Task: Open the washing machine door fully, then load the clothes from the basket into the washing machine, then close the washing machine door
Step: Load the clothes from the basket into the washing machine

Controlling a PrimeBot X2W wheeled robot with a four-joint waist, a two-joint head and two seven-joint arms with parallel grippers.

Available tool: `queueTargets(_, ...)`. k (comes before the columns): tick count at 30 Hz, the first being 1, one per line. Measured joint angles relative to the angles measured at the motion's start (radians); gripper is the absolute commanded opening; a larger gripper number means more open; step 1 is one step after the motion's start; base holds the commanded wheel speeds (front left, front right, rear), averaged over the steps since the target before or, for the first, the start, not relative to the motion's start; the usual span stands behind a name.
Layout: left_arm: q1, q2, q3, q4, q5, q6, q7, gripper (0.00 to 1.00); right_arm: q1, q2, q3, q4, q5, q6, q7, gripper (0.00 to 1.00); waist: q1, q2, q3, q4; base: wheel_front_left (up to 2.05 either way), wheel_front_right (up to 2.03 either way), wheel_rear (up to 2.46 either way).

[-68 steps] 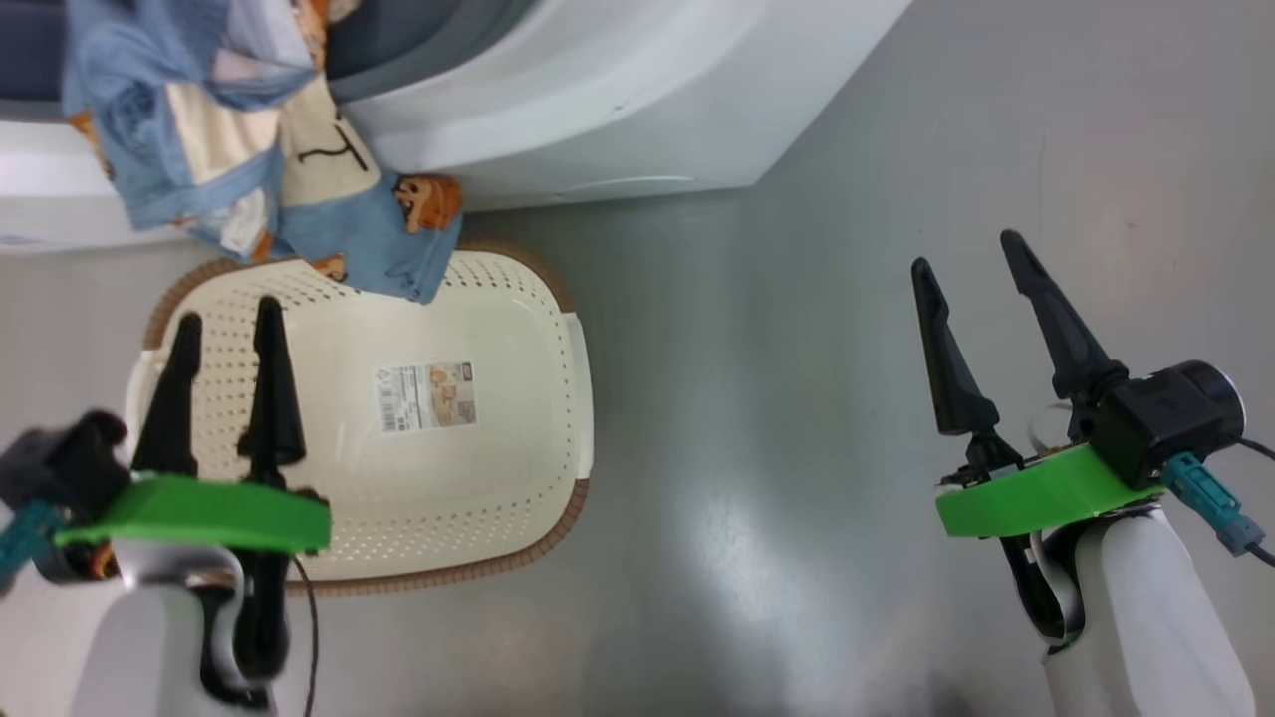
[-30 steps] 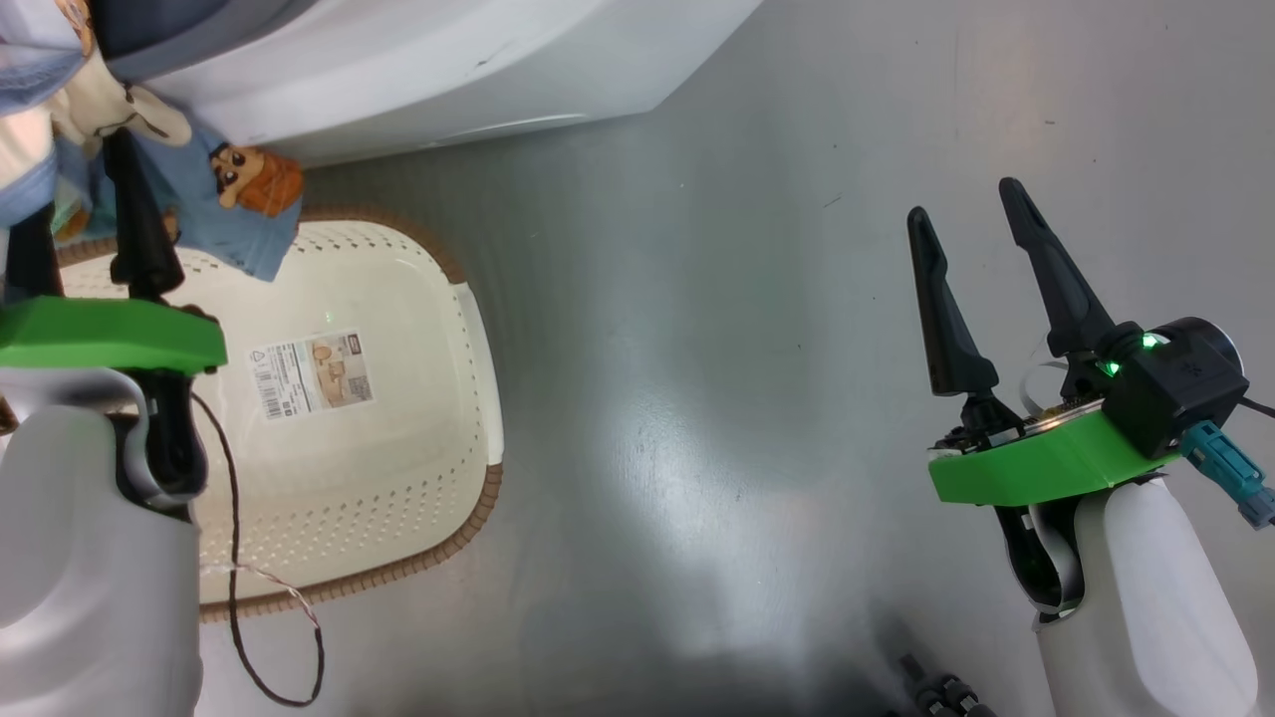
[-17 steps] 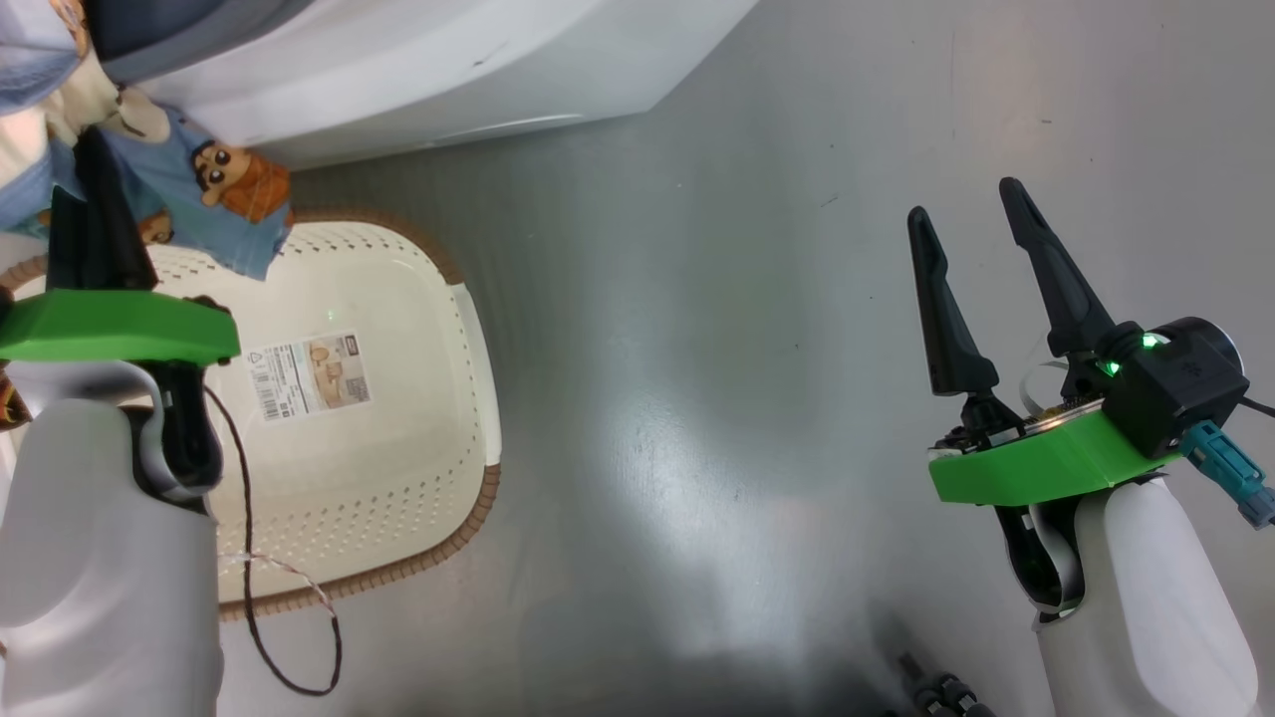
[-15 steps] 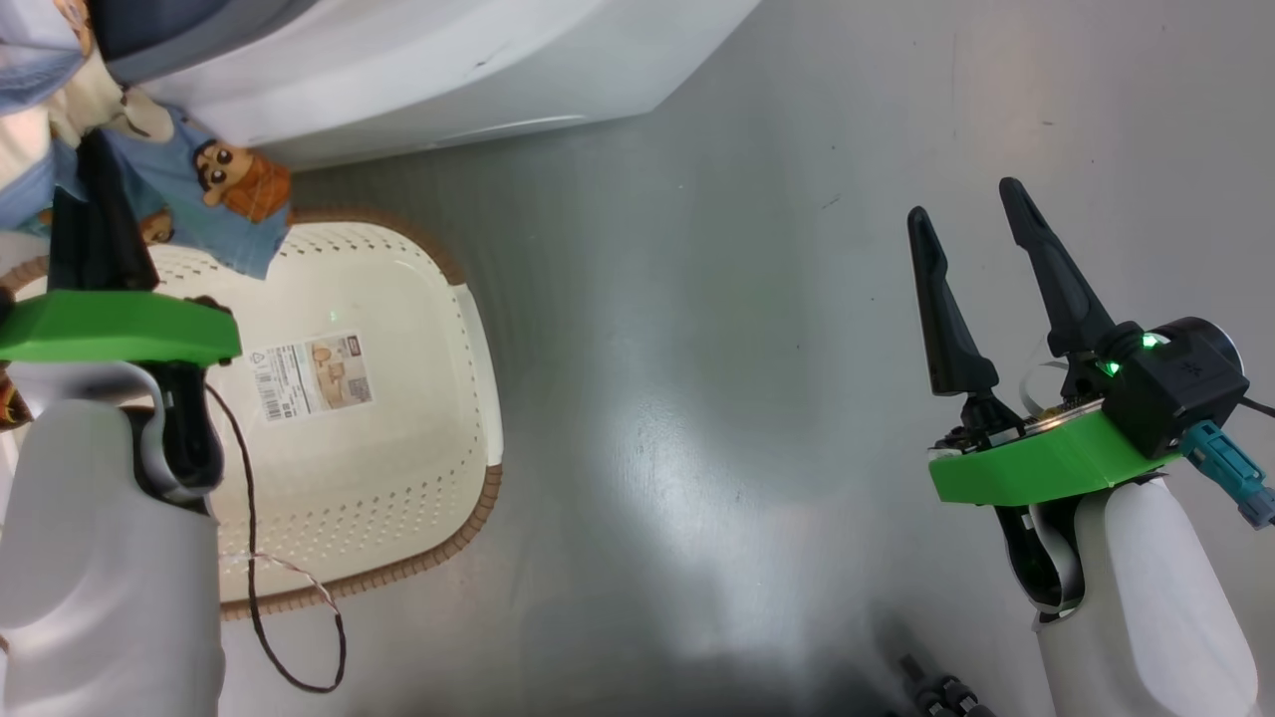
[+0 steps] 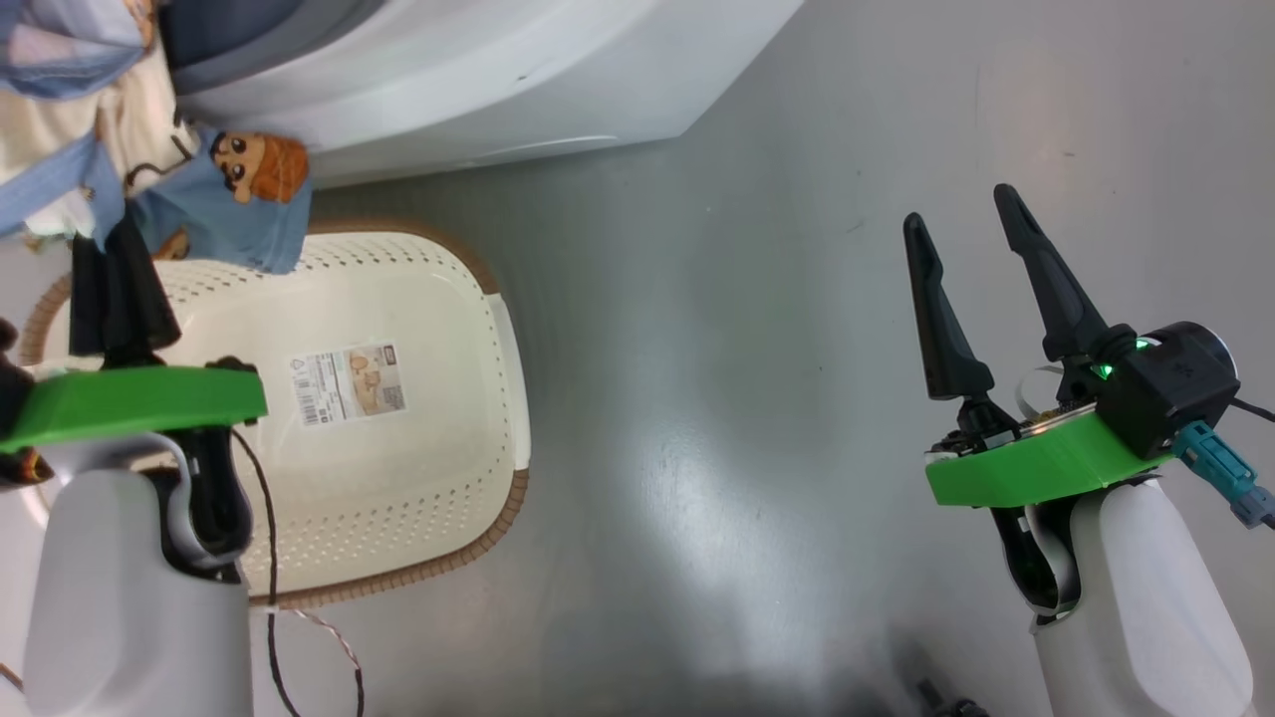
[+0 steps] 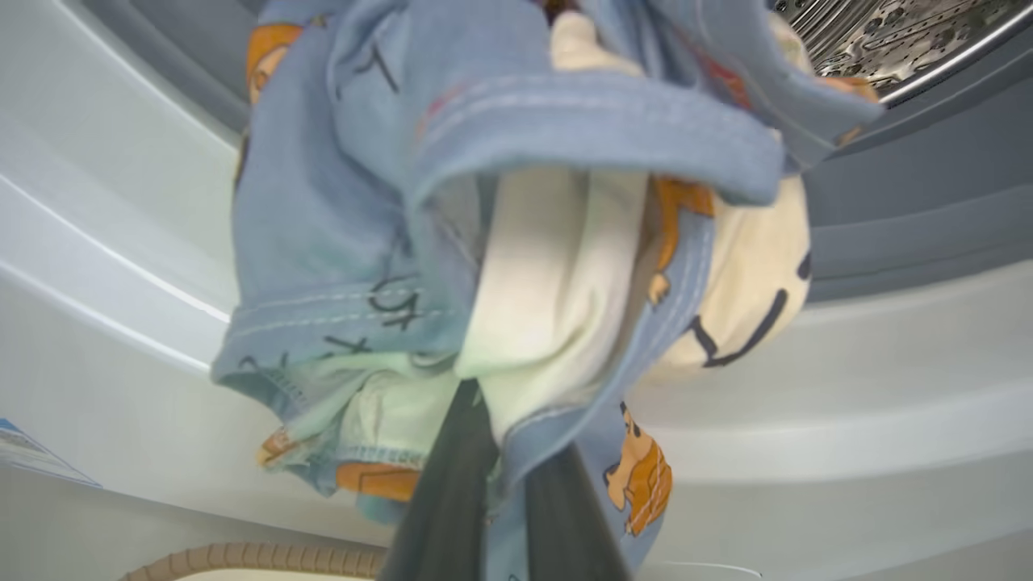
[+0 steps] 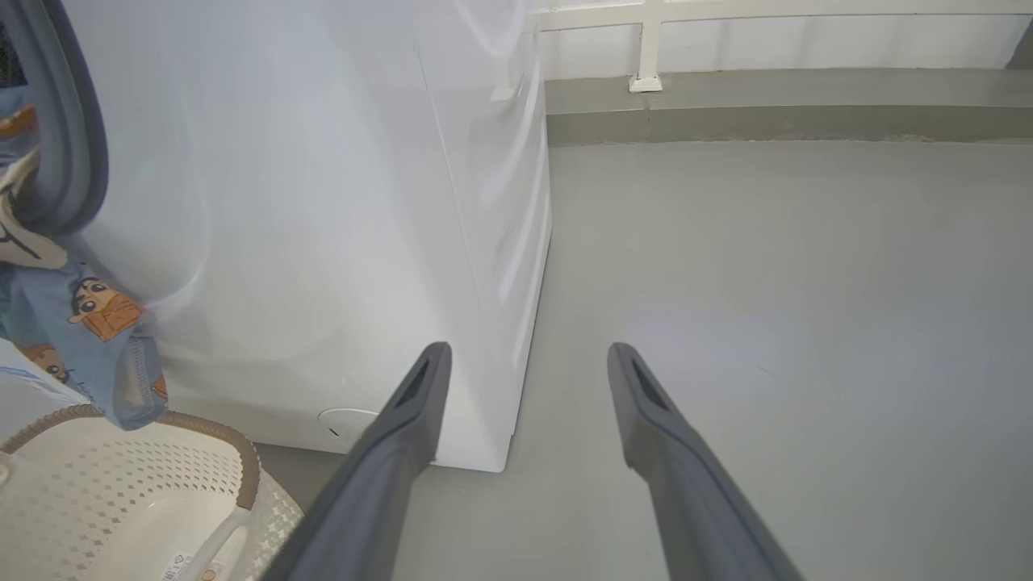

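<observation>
The left gripper (image 5: 118, 261) is clamped on the clothes (image 6: 500, 242), which hang straight ahead of its fingers, long axis downward, from the washer (image 5: 478, 70) mouth over the far rim of the basket (image 5: 398, 234). This arm is the nearer. The right gripper (image 5: 956, 209), fingers apart, hovers well apart over grey floor (image 5: 717, 299).

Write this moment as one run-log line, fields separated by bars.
step: loading | left gripper: shut on clothes hanging from washing machine opening | right gripper: open, empty, above floor | basket: visible bottom bare
</observation>
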Motion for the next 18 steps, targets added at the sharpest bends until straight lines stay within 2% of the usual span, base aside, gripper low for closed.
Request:
queueTargets(3,0.021,-0.004,0.002,-0.066,0.000,0.024,0.001,0.00,0.000,0.000,0.001,0.004,0.002,0.000,0.000,1.00,0.0000,0.0000,-0.011,0.006,0.00,0.00,0.00)
queueTargets(11,0.020,0.007,-0.013,-0.184,0.004,0.043,0.059,0.00,0.000,0.000,0.019,0.012,0.012,0.000,0.000,1.00,0.0000,0.0000,-0.029,-0.001,0.00,0.00,0.00)
queueTargets(18,-0.046,0.048,-0.013,-0.191,0.026,0.071,0.105,0.00,0.002,0.000,0.035,0.015,0.055,0.000,0.000,1.00,0.0000,0.0000,-0.037,-0.032,0.00,0.00,0.00)
